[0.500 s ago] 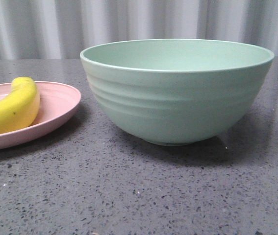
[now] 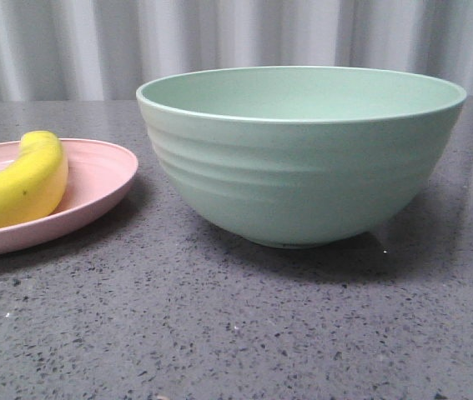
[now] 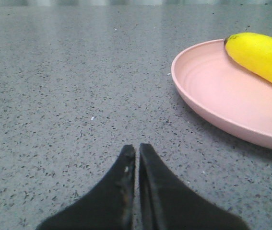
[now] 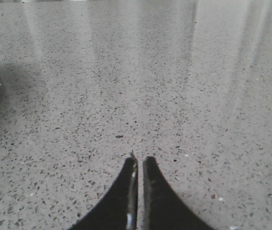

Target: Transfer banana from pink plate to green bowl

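- One banana [image 2: 21, 185] lies on one pink plate [image 2: 103, 179], ahead of the clenched, empty left hand [image 3: 136, 149].
- One green bowl [image 2: 301, 154] stands beside the plate.
- Right hand [image 4: 139, 161] clenched over bare bench [image 2: 236, 333].

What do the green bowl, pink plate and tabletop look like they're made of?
Green bowl: matte, ridged, evenly coloured, likely plastic or fibre composite. Pink plate: same dull finish with faint concentric rings, probably the same material. Table: grey, speckled, slightly reflective, like polished stone or quartz composite.

Open table [image 2: 244, 333] in front — only the green bowl [image 2: 301, 158] (tall) flanks the pink plate [image 2: 94, 187].
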{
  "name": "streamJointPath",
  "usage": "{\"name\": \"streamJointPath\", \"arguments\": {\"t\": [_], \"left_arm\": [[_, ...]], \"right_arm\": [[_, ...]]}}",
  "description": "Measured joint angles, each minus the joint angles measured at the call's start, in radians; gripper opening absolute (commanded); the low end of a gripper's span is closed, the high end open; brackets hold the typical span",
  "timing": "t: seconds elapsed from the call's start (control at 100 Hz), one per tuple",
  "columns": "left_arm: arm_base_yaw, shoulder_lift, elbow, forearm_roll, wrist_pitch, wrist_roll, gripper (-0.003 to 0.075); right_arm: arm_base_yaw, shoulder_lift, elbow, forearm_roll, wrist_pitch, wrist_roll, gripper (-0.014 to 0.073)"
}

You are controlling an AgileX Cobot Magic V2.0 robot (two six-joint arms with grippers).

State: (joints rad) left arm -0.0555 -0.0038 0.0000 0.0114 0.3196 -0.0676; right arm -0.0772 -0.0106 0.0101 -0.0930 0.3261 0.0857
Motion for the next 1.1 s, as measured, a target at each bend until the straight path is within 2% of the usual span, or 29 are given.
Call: {"name": "streamJointPath", "arguments": {"t": [0.6, 0.8, 1.1], "left_arm": [[0.0, 0.0, 0.001, 0.002, 0.0, 0.0, -0.002], [0.0, 0.0, 0.001, 0.071, -0.006, 0.0, -0.002], [0.0, 0.0, 0.001, 0.084, -0.053, 0.0, -0.002]], "right_arm": [[0.0, 0.0, 0.0, 0.0, 0.0, 0.0, -0.0071], [0.0, 0.0, 0.0, 0.0, 0.0, 0.0, -0.0071], [0.0, 0.0, 0.0, 0.0, -0.002, 0.0, -0.0071]]}}
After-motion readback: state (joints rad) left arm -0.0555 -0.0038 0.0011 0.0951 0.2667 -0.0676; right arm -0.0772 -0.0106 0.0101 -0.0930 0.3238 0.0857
